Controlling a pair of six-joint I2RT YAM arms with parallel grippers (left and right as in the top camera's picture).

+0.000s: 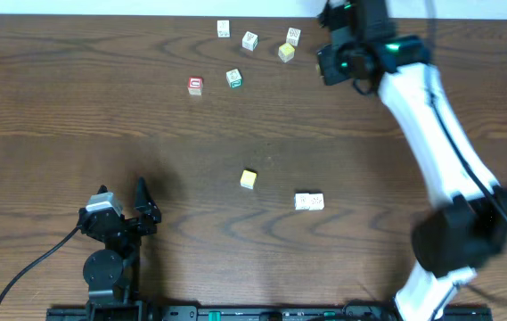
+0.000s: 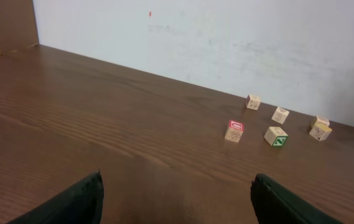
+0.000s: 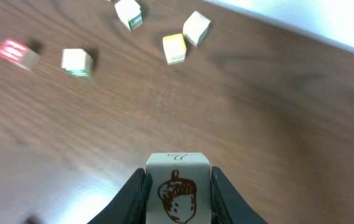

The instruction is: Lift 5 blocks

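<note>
Right wrist view: the right gripper [image 3: 178, 198] is clamping a whitish block [image 3: 177, 186] that bears a brown acorn drawing. Its jaws are drawn in to the cube's width and are pressing on two opposite side faces. The block is hanging clear of the table [image 3: 276, 124], as far as I can judge, so one lift is in hand.

Beyond it, near the wall, a yellow cube [image 3: 174, 48] is lying just beside two whitish cubes [image 3: 196, 27]. The green-bordered cube [image 3: 77, 61] and the red-bordered block [image 3: 15, 51] are lying further left, blurred.

Mid-table in the overhead view, the yellow-orange block [image 1: 249, 179] is lying near a touching whitish pair [image 1: 309, 201].

The left gripper [image 2: 177, 205] is standing wide open and empty near the front edge.

Next, the held block probably needs setting down gently and releasing. Then the jaws need squaring over another block, likely the red-bordered one.
</note>
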